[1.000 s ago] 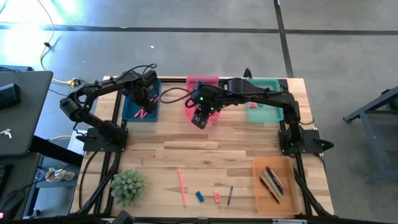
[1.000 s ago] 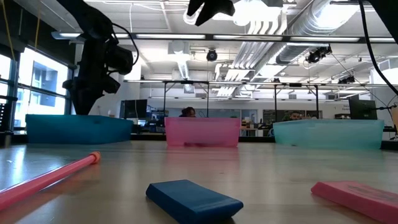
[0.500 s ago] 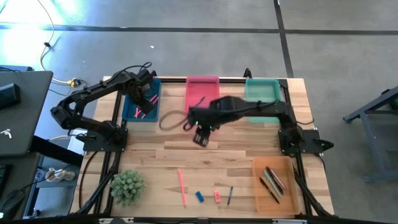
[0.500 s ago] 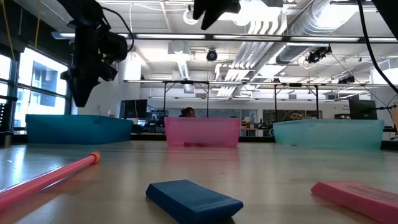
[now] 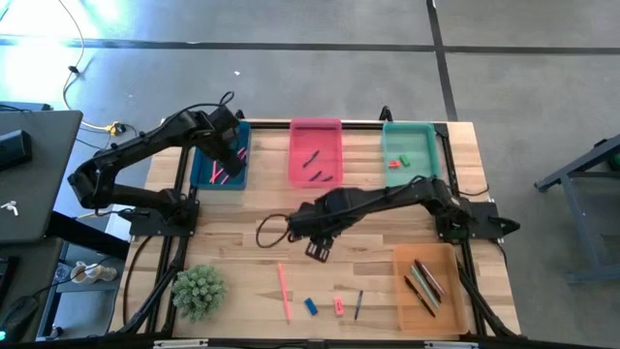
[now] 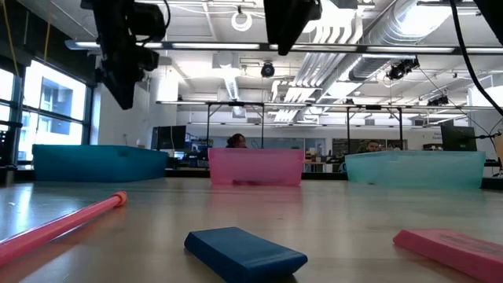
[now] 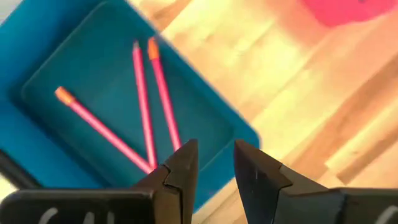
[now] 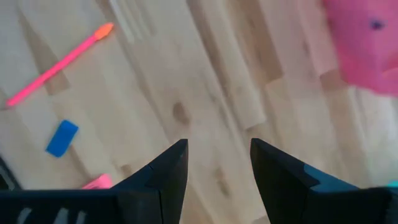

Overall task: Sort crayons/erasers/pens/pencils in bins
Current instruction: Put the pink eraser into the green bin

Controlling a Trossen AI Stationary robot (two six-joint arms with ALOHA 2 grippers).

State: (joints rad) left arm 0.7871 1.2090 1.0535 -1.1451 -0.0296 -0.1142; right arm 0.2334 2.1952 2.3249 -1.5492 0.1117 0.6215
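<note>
My left gripper [image 5: 231, 153] hangs open above the dark blue bin [image 5: 205, 173], where three pink pencils [image 7: 146, 99] lie; nothing is between its fingers. My right gripper [image 5: 318, 250] is open over bare wood in the table's middle, pointing down. Near the front edge lie a pink pencil [image 5: 284, 291], a blue eraser [image 5: 311, 306], a pink eraser [image 5: 338, 306] and a dark pen [image 5: 357, 304]. The right wrist view shows the pencil [image 8: 59, 65] and the blue eraser [image 8: 62, 138] ahead of the fingers.
The pink bin [image 5: 316, 136] holds three dark sticks. The teal bin [image 5: 408, 136] holds a green eraser and a red one. The orange bin [image 5: 426, 315] at the front right holds several sticks. A green plant [image 5: 199, 291] stands at the front left.
My right gripper has left the pink bin, gone toward the table's near edge and sunk, and now hangs over the table's middle. My left gripper has risen above the dark blue bin.
</note>
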